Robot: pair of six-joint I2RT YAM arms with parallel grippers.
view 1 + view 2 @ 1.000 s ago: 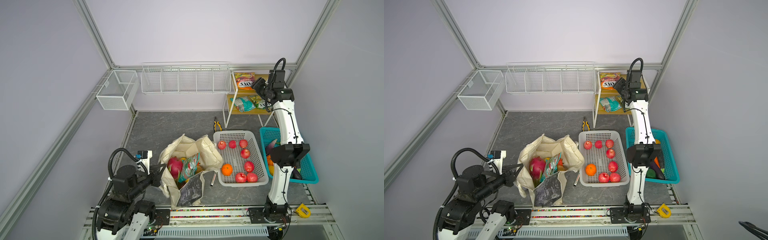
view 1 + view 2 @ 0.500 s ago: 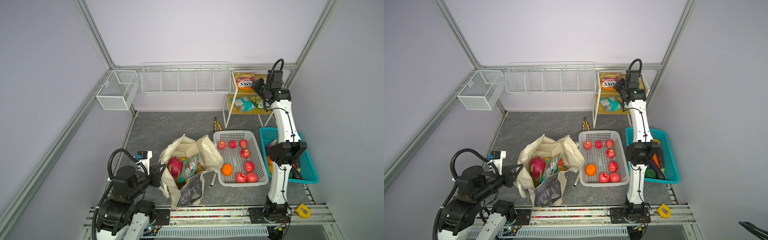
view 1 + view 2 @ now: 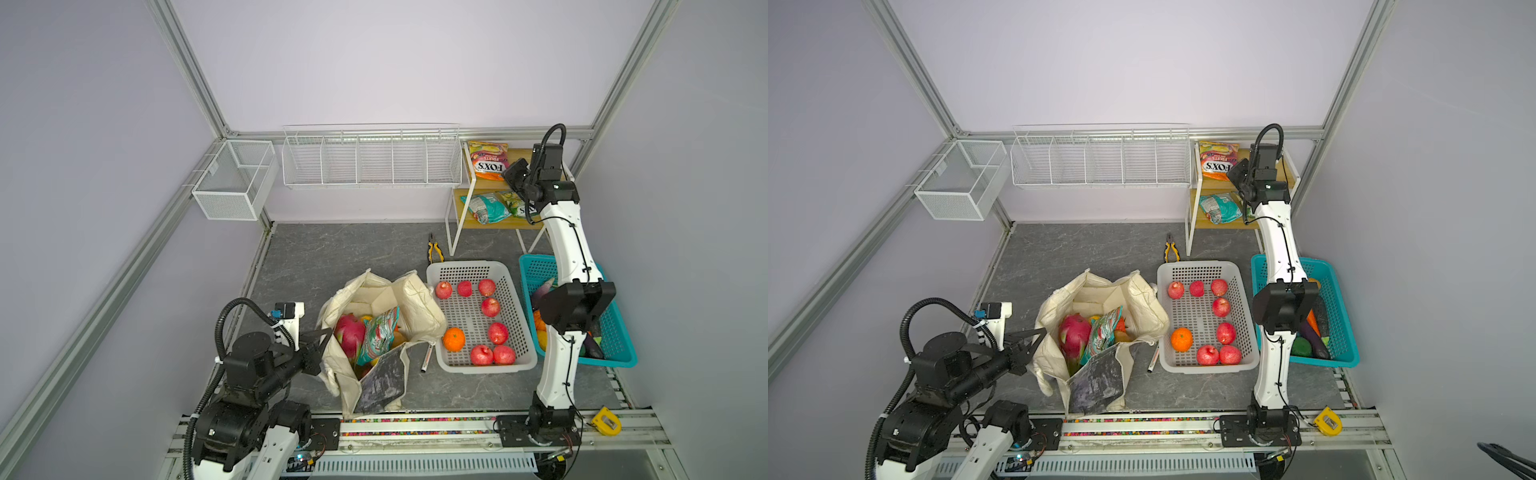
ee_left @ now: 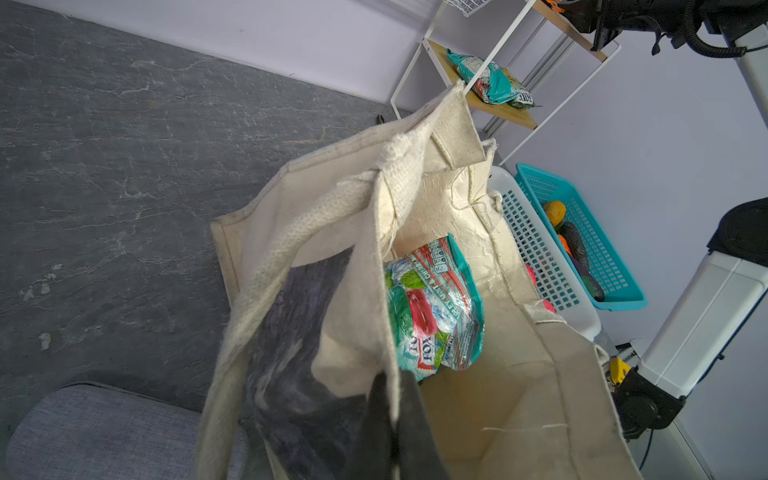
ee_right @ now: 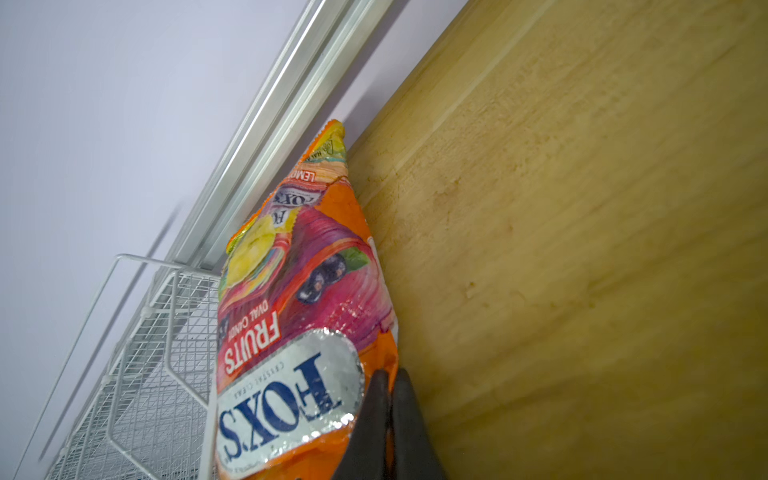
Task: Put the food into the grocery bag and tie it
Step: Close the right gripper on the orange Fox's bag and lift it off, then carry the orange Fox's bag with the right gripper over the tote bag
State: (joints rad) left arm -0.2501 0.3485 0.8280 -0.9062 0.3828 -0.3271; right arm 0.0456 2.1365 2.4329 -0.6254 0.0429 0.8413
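FOX'S packet (image 5: pixel 299 316) lies on the top shelf (image 5: pixel 582 249), its corner pinched in the right gripper's (image 5: pixel 388 399) jaws. Bag (image 3: pixel 415 307) stands open beside the white basket (image 3: pixel 469 266), dragon fruit (image 3: pixel 348 332) and teal packet (image 3: pixel 376 336) inside, rim pinched by the left gripper's (image 3: pixel 325 336) jaws.

Grocery bag (image 3: pixel 419 299): front middle of the floor, just left of the perforated basket (image 3: pixel 469 266).
In the bag: dragon fruit (image 3: pixel 348 332) at left, snack packet (image 3: pixel 376 336) against its right side.
Second basket (image 3: pixel 619 345): just right of the perforated basket.
Marker (image 3: pixel 427 359): on the floor between bag and perforated basket.
Pliers (image 3: pixel 434 249): on the floor behind the perforated basket's rear left corner.
Shelf rack (image 3: pixel 465 199): rear right, behind both baskets.
FOX'S packet (image 3: pixel 488 162): on the top shelf.
Wire rack (image 3: pixel 370 158): on the back wall, left of the shelf rack.
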